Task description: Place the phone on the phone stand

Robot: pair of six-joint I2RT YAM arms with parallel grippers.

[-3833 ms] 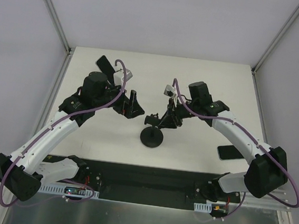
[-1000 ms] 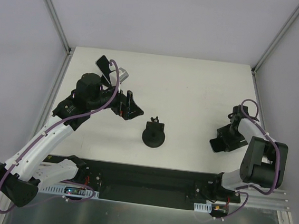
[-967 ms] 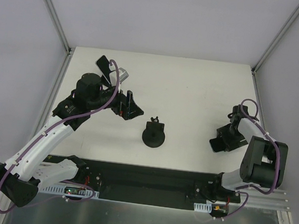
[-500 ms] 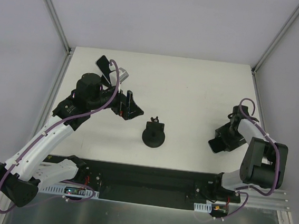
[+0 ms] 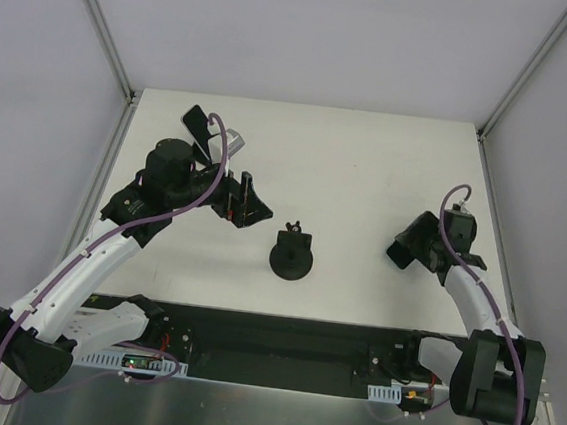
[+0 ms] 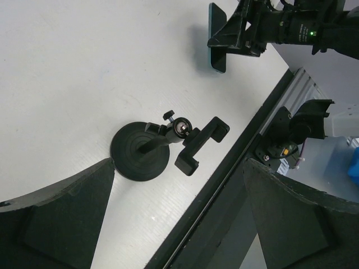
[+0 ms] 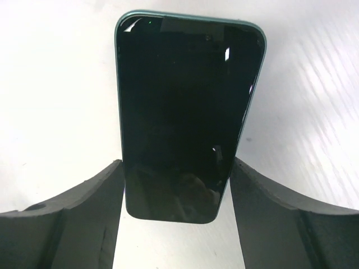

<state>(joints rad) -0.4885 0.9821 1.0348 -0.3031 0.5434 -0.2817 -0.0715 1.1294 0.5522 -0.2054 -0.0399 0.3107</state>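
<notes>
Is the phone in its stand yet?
Out. The phone stand holds nothing; the phone sits between the fingers of the right tool.

Blk phone [image 7: 188, 112] w/ teal rim, all-blk phone stand [image 6: 141, 160], white table [image 5: 368, 170].

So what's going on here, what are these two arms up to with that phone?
The right arm's jaws are closed on the sides of the phone, which looks lifted a little off the table. The phone stand sits upright in the middle, its clamp empty, well apart from the phone. The left arm's jaws are open, holding nothing, above the table to the stand's left. So the phone is grabbed but not yet on the stand.
</notes>
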